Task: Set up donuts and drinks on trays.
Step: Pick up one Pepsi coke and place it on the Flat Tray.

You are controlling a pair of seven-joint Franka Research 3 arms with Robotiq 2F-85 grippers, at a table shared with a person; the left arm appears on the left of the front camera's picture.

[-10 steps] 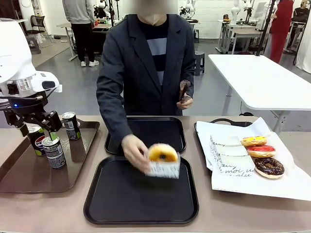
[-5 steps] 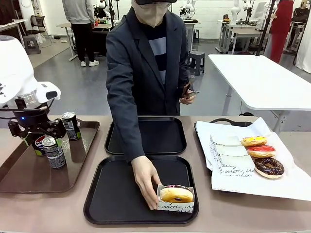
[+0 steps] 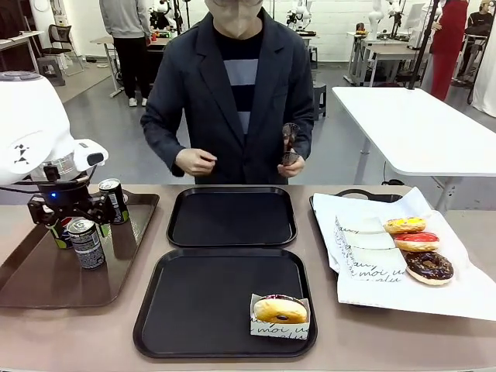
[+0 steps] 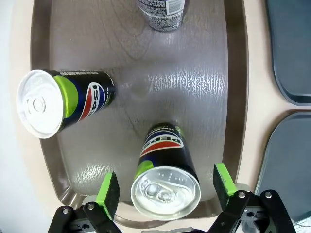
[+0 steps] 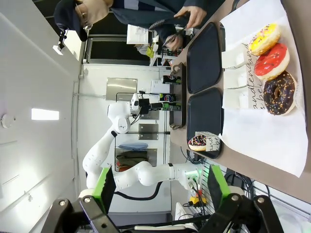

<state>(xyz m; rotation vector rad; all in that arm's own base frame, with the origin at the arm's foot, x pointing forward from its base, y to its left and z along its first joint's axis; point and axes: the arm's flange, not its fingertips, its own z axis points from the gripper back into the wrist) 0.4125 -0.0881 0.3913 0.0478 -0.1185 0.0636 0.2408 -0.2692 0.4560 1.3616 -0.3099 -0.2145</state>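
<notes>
The left end effector [image 4: 165, 187] is spread, its pads flanking a Pepsi can [image 4: 163, 160] on the brown tray [image 4: 194, 97] without touching. The right end effector [image 5: 158, 187] is spread too. A sleeved donut [image 3: 280, 311] lies on the nearer black tray [image 3: 194, 310].

Matte black plastic trays [image 3: 232, 217]; glossy, wood-grained brown tray [image 4: 194, 92]; shiny silver metal tops on cans [image 4: 164, 174]; white paper sleeve [image 3: 279, 328]; smooth tan bench [image 3: 77, 333].

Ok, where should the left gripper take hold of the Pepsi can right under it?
Around its side wall under the silver top, coming straight down: the Pepsi can stands upright on the brown tray, between the left gripper's open jaws, clear of the other cans.
</notes>
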